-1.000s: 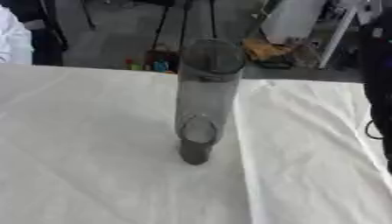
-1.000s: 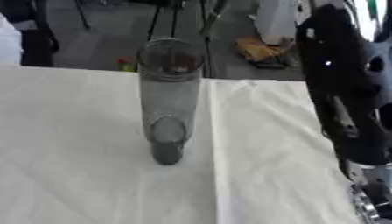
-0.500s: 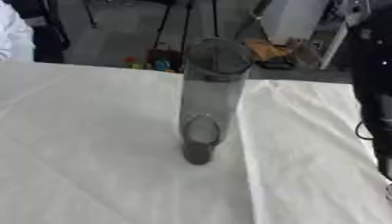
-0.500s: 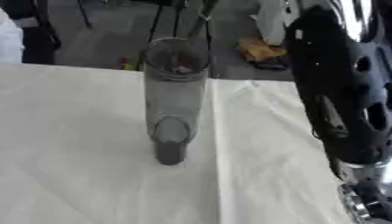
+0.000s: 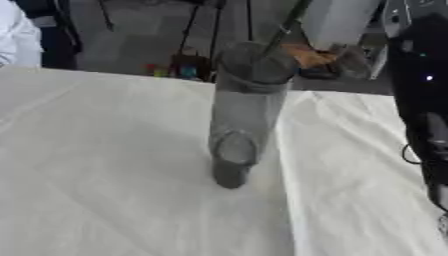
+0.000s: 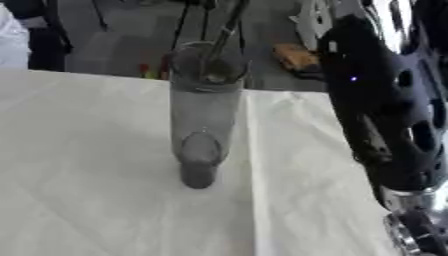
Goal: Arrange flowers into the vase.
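Note:
A tall clear glass vase (image 5: 248, 107) stands upright on the white tablecloth (image 5: 105, 165), a little beyond the middle. A thin dark green stem (image 6: 225, 31) slants down from the top edge, and its lower end reaches the vase's mouth (image 6: 206, 62). No bloom shows on it. My right arm (image 6: 378, 105), black with a silver joint low down, fills the right side of the right eye view, to the right of the vase and clear of it. The hand itself is out of the picture above. Nothing of my left arm shows.
The table's far edge (image 5: 105, 75) runs just behind the vase. Beyond it lie a grey floor, dark stand legs (image 5: 194, 30), small coloured items (image 5: 171, 70) and an orange object (image 5: 306, 55). A person in white (image 5: 17, 35) stands at the far left.
My right arm has moved further in from the right edge, towards the vase. The stem now reaches the vase's mouth. The vase has not moved on the cloth.

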